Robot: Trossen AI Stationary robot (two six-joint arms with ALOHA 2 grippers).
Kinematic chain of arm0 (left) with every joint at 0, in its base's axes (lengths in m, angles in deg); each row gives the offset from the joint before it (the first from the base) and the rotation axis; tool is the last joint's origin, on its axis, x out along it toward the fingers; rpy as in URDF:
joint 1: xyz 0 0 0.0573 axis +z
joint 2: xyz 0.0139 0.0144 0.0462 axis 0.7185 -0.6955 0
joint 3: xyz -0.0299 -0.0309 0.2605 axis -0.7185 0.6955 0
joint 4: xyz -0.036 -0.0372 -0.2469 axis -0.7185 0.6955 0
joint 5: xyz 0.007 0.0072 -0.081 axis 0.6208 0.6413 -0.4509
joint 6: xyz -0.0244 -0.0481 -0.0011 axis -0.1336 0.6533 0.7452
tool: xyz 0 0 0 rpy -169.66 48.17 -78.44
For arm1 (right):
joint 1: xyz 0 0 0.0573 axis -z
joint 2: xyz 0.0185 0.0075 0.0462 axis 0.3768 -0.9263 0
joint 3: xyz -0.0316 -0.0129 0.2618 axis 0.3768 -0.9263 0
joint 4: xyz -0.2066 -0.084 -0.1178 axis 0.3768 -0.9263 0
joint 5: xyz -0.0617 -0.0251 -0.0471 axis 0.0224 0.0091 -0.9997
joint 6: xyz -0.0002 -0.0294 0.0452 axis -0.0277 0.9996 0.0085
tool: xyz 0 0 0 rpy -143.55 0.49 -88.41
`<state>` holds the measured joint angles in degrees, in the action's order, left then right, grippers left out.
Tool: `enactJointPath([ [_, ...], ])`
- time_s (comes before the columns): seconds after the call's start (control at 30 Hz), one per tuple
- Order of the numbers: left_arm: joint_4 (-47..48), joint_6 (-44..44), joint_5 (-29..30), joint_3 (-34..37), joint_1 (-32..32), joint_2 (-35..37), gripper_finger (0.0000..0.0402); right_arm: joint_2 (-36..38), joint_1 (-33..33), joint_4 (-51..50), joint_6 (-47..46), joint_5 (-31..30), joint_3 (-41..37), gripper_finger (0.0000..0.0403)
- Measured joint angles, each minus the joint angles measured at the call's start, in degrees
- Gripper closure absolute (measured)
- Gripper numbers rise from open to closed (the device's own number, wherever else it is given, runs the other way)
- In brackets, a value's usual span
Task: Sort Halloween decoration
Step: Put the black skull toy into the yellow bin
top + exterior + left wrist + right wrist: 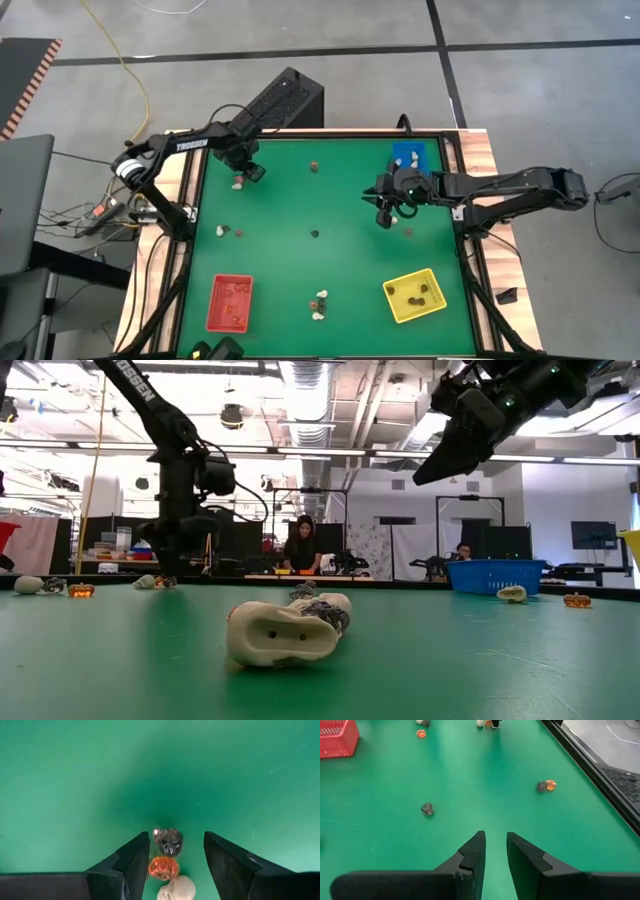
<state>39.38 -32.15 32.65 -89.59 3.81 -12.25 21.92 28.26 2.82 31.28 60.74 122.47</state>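
Note:
The Halloween decoration lies scattered as small trinkets on the green mat (330,200). My left gripper (176,838) stands open near the far left, pointing down. Between its fingers, untouched, a dark trinket (169,841), an orange one (164,867) and a cream one (177,889) lie in a row; the high view shows this as one cluster (238,183). My right gripper (495,840) hangs raised over the right part of the mat (385,215). Its fingers stand a small gap apart with nothing between them.
A blue tray (408,155) stands far right, a yellow tray (414,296) near right, a red tray (229,302) near left. Loose trinkets lie mid-mat (314,234), far middle (314,166), left (223,230), near middle (320,300) and below my right gripper (546,785).

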Motion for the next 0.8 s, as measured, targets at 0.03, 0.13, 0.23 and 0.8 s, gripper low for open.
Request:
enactJointPath([
  [0.03, 0.1, 0.0, 0.1, 0.0, 0.0, -0.1, 0.0223, 0.0, 0.0, 0.0, 0.1, 0.0, 0.0, 0.0292],
  [0.13, 0.0, 0.0, 0.0, 0.0, 0.0, -0.1, 0.0223, 0.0, 0.0, 0.0, 1.0, 0.0, 0.0, 0.0292],
  [0.23, 0.3, 0.0, -0.1, 0.0, 0.0, -0.1, 0.0223, 0.0, 0.2, 0.0, 1.0, 0.0, 0.0, 0.0292],
  [0.8, -4.5, 0.7, -0.5, 3.6, 0.0, -0.1, 0.0223, 0.0, 0.8, 0.0, 0.9, 0.0, 0.0, 0.0292],
])
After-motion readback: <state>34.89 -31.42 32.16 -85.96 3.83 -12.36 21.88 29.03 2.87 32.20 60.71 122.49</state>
